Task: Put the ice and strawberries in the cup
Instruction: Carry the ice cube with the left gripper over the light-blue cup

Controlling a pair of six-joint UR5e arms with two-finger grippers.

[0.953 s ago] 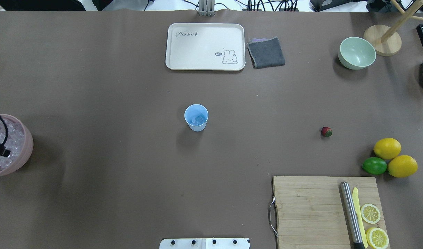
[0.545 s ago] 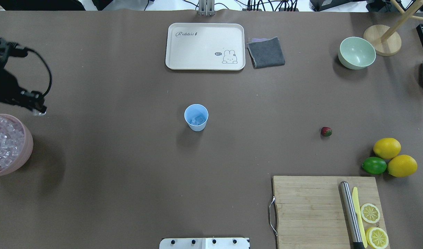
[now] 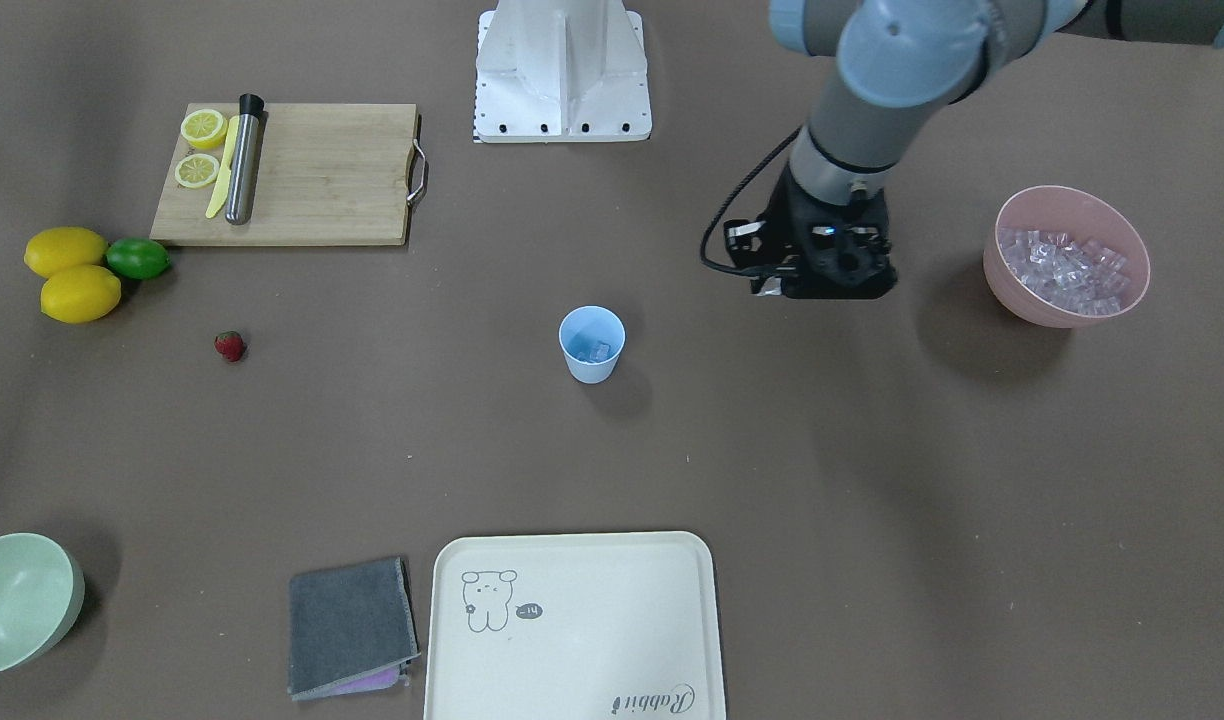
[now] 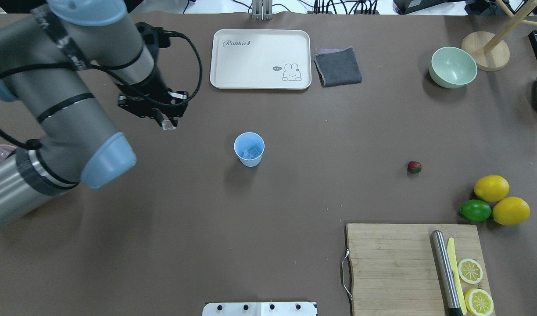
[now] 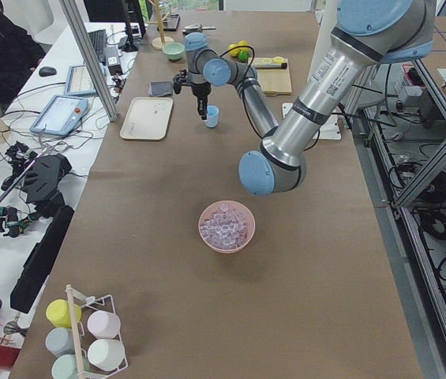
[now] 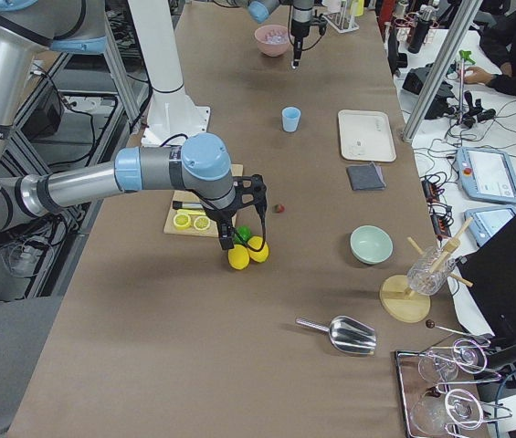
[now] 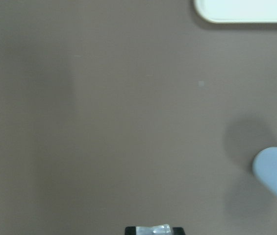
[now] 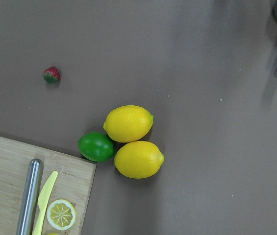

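One clear ice cube (image 4: 169,126) is pinched at the tip of the left gripper (image 4: 166,122), whose jaws stand only as far apart as the cube is wide; the left wrist view shows it squarely between the two black fingertips (image 7: 131,230). The gripper hangs above bare table (image 4: 295,197), left of the light-blue cup (image 4: 249,149) and a little farther from the robot than it, in the overhead view. The cup stands upright near the middle of the table with a few ice cubes (image 4: 251,153) already at its bottom. The pink bowl (image 3: 1002,280) holding the rest of the ice lies well apart beyond the arm. The strawberry (image 4: 414,166) lies on the table far to the right of the cup, near the two lemons (image 8: 128,123) and the lime (image 8: 95,146). The right gripper (image 6: 242,234) hovers over that fruit; whether its jaws are open cannot be told. The step in hand looks like carrying this cube to the cup. To do it well, the arm should travel right until the cube is centred over the cup's mouth, then come down close to the rim before the jaws part, so the cube drops short and does not bounce off the ice inside. The cup seems light, so the fingertips should clear its rim or it may tip.
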